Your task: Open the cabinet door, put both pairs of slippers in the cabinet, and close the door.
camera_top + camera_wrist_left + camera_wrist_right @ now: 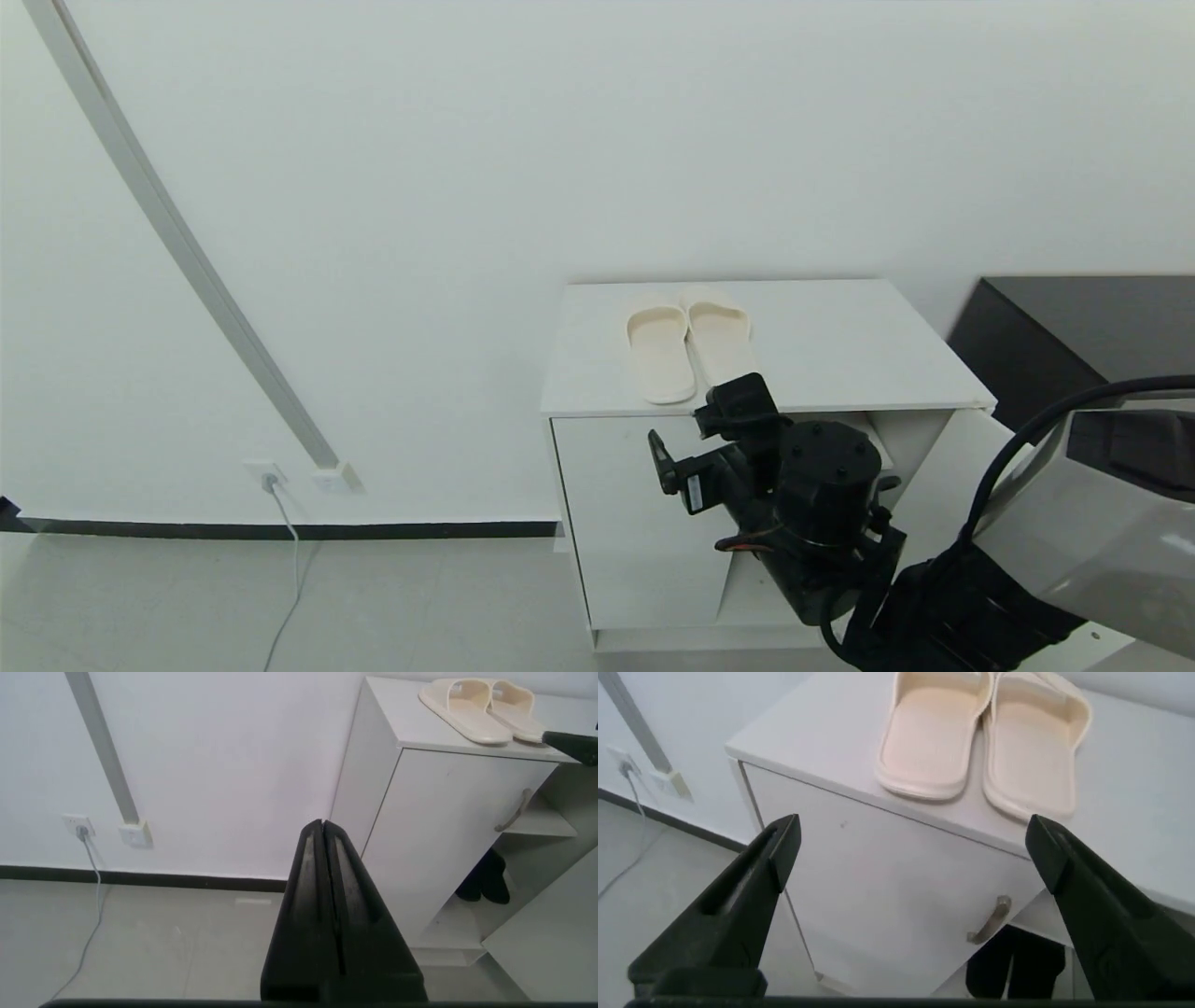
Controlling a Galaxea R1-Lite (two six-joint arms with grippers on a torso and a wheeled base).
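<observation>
Cabinet door [551, 938] open, dark slippers [486, 879] already inside; cream slippers [689, 345] wait on top, near the right gripper [913, 833], spread wide and empty.

Slippers [689, 347] side by side on cabinet [840, 345] top; second pair [486, 877] inside, below shelf [534, 829].

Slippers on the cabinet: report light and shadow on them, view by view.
Head view: cream slippers evenly lit on the cabinet top, no glare, hardly any shadow. Right wrist view: soft shade along their inner rims. Left wrist view: the dark pair sits in the shaded open compartment.
</observation>
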